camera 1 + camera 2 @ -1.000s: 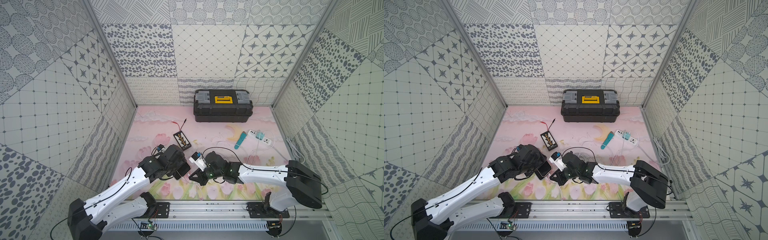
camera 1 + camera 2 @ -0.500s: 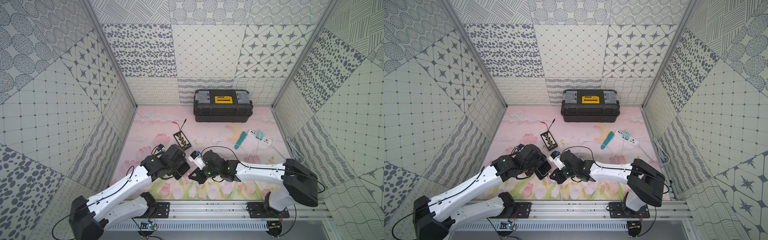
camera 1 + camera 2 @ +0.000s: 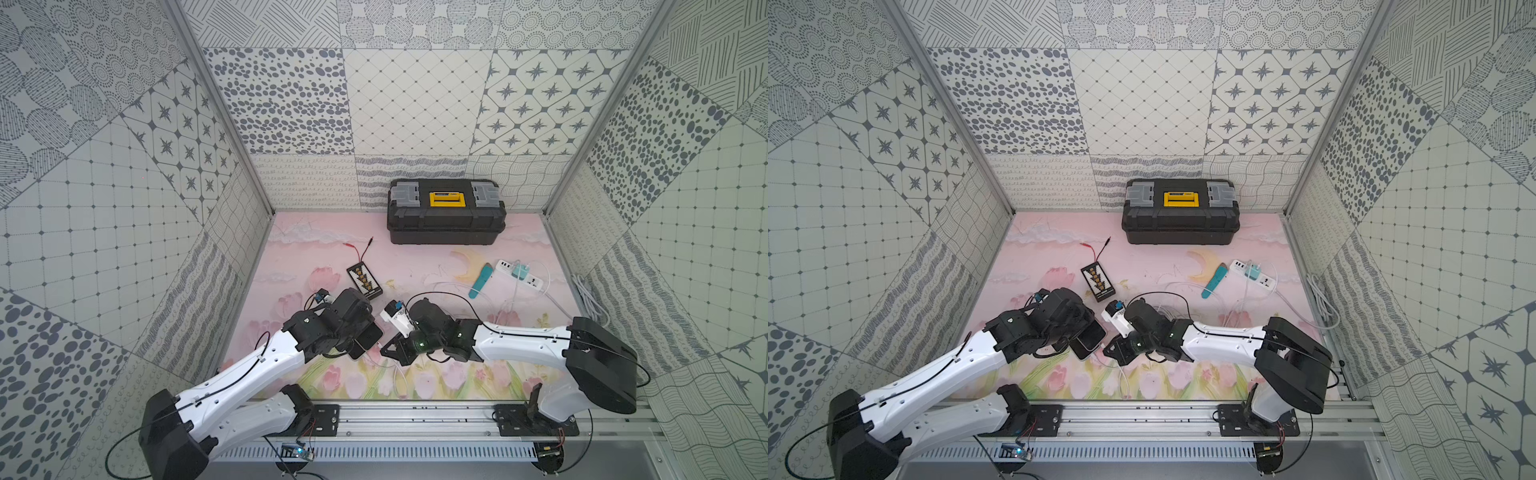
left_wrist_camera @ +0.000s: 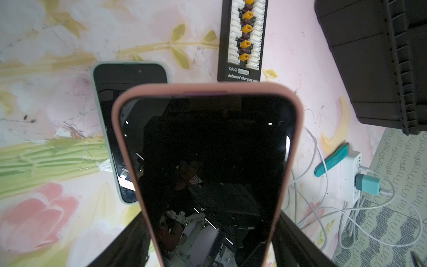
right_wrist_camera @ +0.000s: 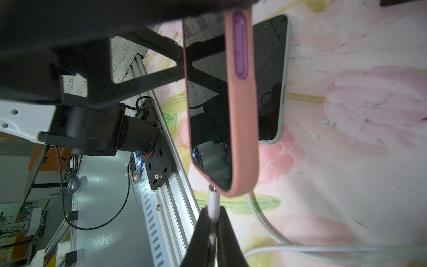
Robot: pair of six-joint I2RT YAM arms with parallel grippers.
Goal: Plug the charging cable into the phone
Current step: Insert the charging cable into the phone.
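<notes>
Lower centre of a top view: left gripper (image 3: pixel 1079 330) grasps the phone (image 3: pixel 1091 342); right gripper (image 3: pixel 1108 351) clenches the plug (image 5: pixel 213 200); if misaligned, pushing could bend it.

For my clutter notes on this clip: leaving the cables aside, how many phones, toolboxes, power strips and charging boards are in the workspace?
Phones: 2, a pink-cased phone held up and a pale-cased phone lying flat
Toolbox: 1
Power strip: 1
Charging board: 1
Total: 5
</notes>
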